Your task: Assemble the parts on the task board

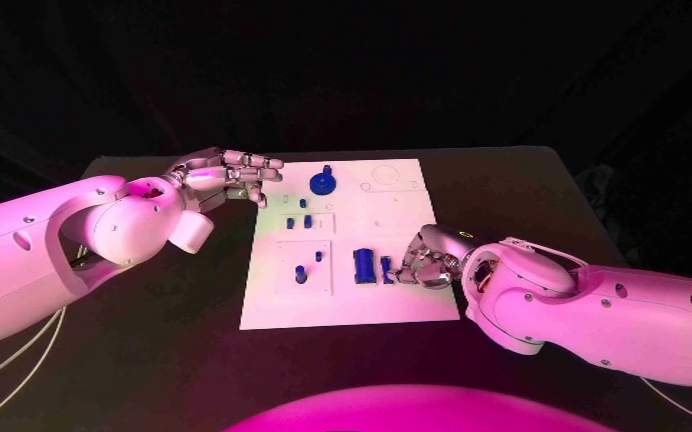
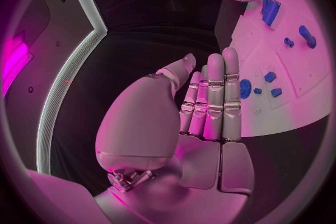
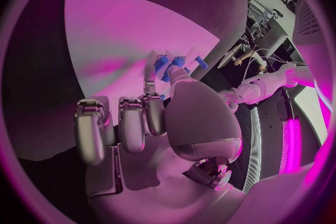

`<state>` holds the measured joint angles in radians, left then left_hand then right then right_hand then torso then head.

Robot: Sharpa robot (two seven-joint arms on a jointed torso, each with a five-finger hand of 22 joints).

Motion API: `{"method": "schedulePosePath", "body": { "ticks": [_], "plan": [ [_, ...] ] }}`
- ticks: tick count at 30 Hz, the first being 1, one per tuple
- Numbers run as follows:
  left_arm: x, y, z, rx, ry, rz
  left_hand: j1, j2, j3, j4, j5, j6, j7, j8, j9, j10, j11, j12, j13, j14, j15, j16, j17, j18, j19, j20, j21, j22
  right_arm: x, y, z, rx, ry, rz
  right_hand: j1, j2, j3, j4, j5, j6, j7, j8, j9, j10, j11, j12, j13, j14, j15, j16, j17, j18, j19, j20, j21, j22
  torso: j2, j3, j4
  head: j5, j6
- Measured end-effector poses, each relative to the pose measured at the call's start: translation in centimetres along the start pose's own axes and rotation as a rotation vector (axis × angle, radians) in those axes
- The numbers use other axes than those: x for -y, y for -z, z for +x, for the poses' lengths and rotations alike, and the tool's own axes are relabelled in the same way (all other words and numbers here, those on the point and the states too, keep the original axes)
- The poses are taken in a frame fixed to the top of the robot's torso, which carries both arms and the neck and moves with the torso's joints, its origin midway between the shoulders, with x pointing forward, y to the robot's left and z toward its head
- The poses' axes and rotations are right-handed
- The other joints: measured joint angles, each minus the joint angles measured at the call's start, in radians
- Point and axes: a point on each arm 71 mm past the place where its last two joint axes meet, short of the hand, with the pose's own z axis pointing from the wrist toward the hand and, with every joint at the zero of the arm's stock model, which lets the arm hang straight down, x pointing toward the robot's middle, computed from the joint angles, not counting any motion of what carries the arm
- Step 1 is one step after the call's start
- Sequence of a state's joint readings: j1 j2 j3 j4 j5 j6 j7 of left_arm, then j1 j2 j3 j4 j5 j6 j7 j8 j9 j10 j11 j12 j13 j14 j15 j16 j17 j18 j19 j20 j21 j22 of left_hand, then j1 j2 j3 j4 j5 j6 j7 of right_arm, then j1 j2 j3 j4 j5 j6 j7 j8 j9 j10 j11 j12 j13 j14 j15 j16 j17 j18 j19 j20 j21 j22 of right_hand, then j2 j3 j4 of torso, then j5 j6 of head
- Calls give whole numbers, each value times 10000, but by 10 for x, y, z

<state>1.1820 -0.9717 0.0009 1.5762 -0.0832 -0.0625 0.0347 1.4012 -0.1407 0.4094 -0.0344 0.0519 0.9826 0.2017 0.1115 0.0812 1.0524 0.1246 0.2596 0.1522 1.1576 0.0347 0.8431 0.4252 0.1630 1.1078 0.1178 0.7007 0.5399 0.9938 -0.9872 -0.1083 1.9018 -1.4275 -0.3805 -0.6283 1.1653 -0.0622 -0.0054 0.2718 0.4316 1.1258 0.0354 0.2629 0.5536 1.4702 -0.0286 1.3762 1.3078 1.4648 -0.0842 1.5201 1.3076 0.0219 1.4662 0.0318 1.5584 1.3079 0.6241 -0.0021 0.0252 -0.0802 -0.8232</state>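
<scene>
The task board [image 1: 378,302] was a white rectangular plate lying flat on the black table [image 1: 173,302], its long axis running from the near edge toward the far edge. No writing on it could be read.

Nearest on the board, a blue rectangular block [image 1: 365,266] stood with its long side along the board's length. Just beside it, at the board's right edge, the right hand [image 1: 427,260] hovered with fingers curled down over a small blue piece [image 1: 387,270]; whether the piece was actually pinched could not be told from head or wrist view.

Left of the block, within a raised square outline, lay a short blue peg [image 1: 300,274] and a smaller blue dot [image 1: 319,253].

Farther along, two small blue pegs [image 1: 299,222] sat side by side.

Farthest, a round blue gear-like part [image 1: 323,183] sat near the board's far-left corner.

The left hand [image 1: 231,177] hovered just off that corner, fingers straight and close together, holding nothing.
</scene>
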Motion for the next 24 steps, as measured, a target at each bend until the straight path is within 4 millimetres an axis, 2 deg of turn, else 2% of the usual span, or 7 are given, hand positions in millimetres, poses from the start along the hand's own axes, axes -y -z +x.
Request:
{"method": "schedulePosePath", "body": {
  "ticks": [10, 24],
  "plan": [
    [0, 0, 0, -6, -1, -3, 0, 0, 0, 0, 0, 0, 0, 0, 0, 0, 0, 0, 0, 0, 0, 0, 1, 0, 0, 0, 0, 0, 4, -3, 2, -81, 44, 30, 76, 1, 0, 0, 0, 0, 0, -1, 9, 0, 0, 0, -1, 0, 0, 0, -1, 0, 0, 0, 0, -2, 1, -5, 19, -20, 2],
    [0, 0, 0, -6, -5, -4, 0, 0, 0, 0, 0, 0, 0, 0, 1, 1, -1, 0, 0, 0, 0, 0, 2, 0, 0, 0, 0, 1, 4, -15, 7, -101, 100, 116, 248, 64, -29, -30, 0, 0, 0, -1, 32, 0, 0, 0, 0, 0, 1, 0, -1, 1, 0, 0, 0, -3, 13, 0, 28, 19, -77]
  ]
}}
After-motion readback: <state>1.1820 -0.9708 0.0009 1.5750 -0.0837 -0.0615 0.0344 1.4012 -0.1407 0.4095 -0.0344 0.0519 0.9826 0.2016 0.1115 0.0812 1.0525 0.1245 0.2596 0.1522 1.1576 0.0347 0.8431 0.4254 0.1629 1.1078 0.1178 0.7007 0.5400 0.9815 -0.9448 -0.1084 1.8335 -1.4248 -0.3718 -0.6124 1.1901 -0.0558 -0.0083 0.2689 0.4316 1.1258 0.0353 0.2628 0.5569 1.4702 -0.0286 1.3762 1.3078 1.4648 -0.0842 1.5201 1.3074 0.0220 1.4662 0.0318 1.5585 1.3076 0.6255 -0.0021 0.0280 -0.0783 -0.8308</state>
